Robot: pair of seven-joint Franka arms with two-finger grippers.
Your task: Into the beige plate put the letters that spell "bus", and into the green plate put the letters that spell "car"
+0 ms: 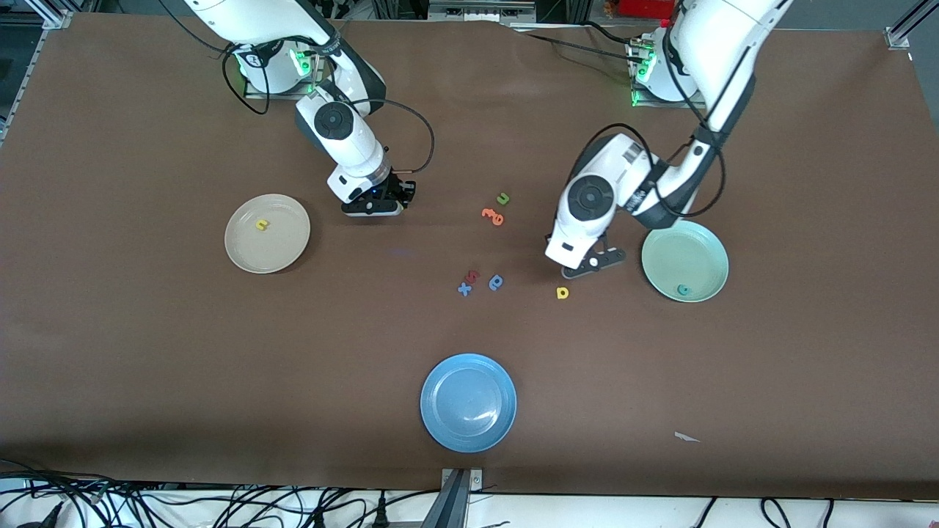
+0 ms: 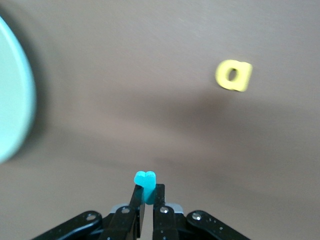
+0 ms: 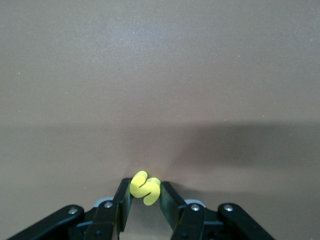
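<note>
The left tool (image 2: 145, 192) pinched a teal letter (image 2: 145, 181) above the desk (image 1: 147, 367) beside the green plate (image 1: 704, 249); the right tool (image 3: 145, 197) gripped the yellow "s" (image 3: 145, 187) near the beige plate (image 1: 282, 246).

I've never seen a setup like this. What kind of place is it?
Probably a robotics lab: two white arms bolted to a brown table, aluminium framing and loose cables along its edges, and foam letters, like the yellow a, laid out to sort.
</note>
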